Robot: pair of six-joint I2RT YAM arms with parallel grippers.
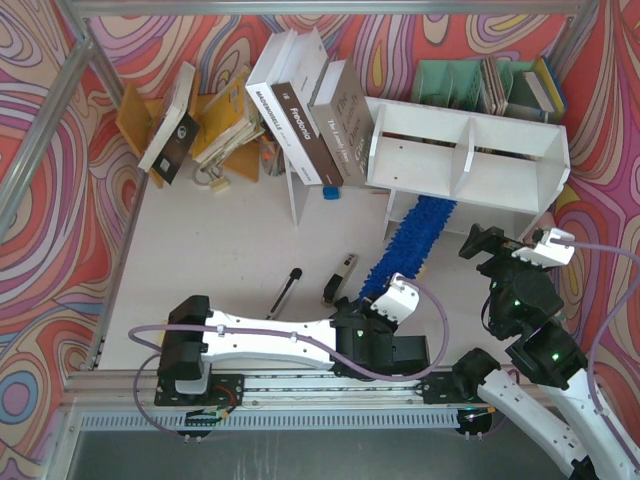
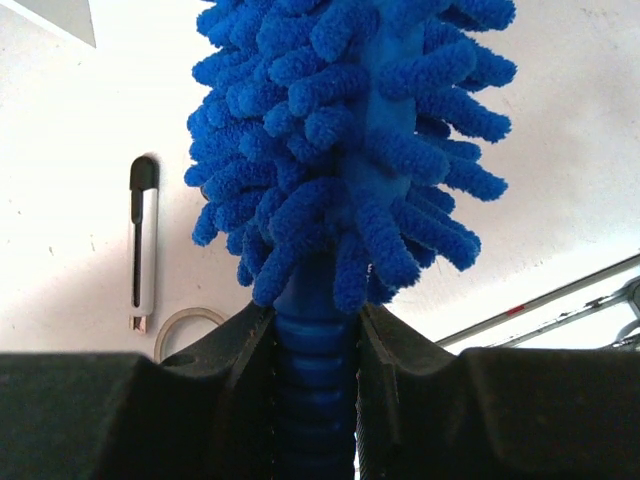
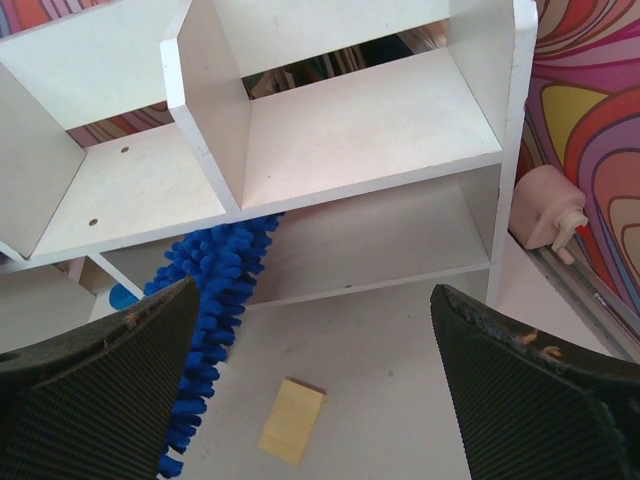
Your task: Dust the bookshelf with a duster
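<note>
Done: You have the duster (image 1: 412, 238) in hand. Its fluffy far end reaches into the lower tier of the bookshelf (image 1: 505, 172), under the left upper compartment. I judge the wiping to be under way but not far along.
Left to do: No view shows which boards have been wiped. By my reckoning you have both upper compartments, the central divider and the right half of the lower tier to cover.
Left jaws: Clamped on the duster's ribbed blue handle just below the strands, at the near middle of the worktop (image 1: 230, 240).
Right jaws: Wide apart and holding nothing, hovering just near of the bookshelf's right half and facing into it.
Duster: Bright blue microfibre with shaggy noodle-like strands round a slim plastic spine. It looks soft, so expect it to bend and squash against the boards.
Bookshelf: Flat, matt white boards with hard square edges and small holes in the upper floor. It has two tiers, the upper one split in two.
Worktop: Pale, smooth and hard.
Nearby: A yellow pad (image 3: 292, 433) lies flat just right of the duster. A slim black-and-silver tool (image 2: 143, 240) lies to the duster's left.
</note>
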